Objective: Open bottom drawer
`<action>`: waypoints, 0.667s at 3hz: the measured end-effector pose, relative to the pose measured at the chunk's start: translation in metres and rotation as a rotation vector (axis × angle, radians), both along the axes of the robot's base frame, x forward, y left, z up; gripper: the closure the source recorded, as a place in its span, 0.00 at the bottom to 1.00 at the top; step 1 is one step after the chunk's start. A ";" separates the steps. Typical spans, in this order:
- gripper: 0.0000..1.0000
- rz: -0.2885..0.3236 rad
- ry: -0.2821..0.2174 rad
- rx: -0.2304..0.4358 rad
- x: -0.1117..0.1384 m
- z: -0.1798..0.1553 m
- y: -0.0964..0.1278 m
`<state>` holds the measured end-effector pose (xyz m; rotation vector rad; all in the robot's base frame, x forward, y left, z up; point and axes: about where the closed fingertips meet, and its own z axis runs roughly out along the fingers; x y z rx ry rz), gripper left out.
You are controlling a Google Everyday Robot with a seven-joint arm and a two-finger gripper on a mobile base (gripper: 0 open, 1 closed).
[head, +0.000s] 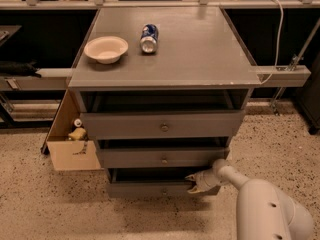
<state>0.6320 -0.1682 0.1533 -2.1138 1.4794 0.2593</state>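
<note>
Gripper (193, 182) sits at seemingly ajar bottom drawer (145, 189).
</note>
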 end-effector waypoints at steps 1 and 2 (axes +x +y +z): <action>0.03 0.000 0.000 0.000 0.000 0.000 0.000; 0.00 0.000 0.000 0.000 0.000 0.000 0.000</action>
